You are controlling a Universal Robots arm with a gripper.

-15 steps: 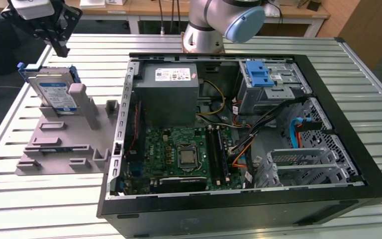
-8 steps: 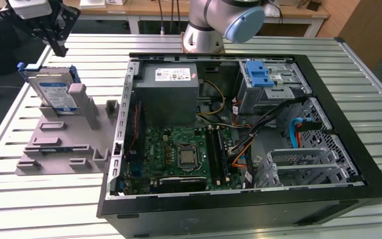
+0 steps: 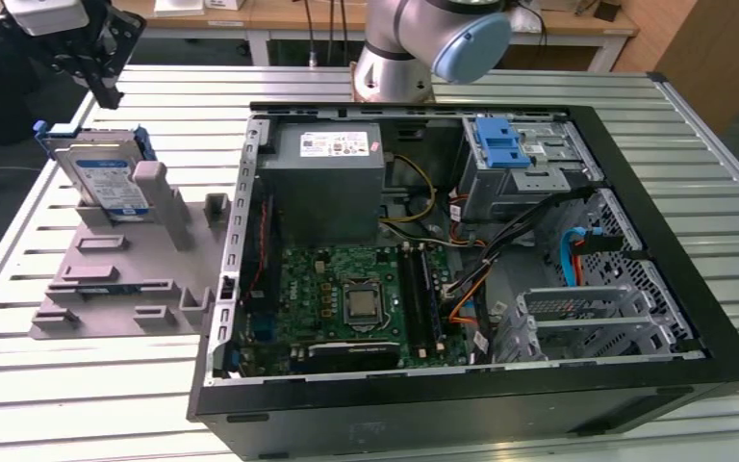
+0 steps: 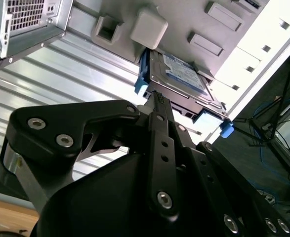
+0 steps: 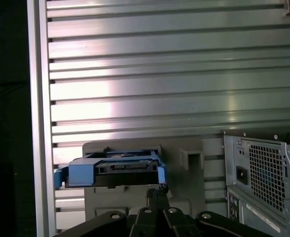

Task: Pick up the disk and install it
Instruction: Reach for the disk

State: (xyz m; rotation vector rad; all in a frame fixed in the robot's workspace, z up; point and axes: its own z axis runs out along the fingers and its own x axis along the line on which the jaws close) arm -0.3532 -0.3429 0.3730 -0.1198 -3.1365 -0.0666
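Observation:
The disk [image 3: 103,178] is a silver drive with a white-and-blue label in a blue carrier. It stands on edge in a slot at the far end of a grey holder [image 3: 113,279], at the exterior view's left. My gripper [image 3: 111,99] hangs above and just behind the disk, apart from it, with its black fingers shut together and nothing between them. In both wrist views the shut fingertips sit close to the disk's end: the gripper [image 4: 156,96] points at the disk [image 4: 184,74], and the gripper [image 5: 156,189] sits just short of the disk [image 5: 112,170].
An open computer case [image 3: 472,241] lies on the slatted metal table [image 3: 88,404], right of the holder. Inside are a grey power supply [image 3: 324,183], a motherboard [image 3: 357,298], cables and a metal cage with a blue latch [image 3: 504,144]. The arm's base [image 3: 395,58] stands behind the case.

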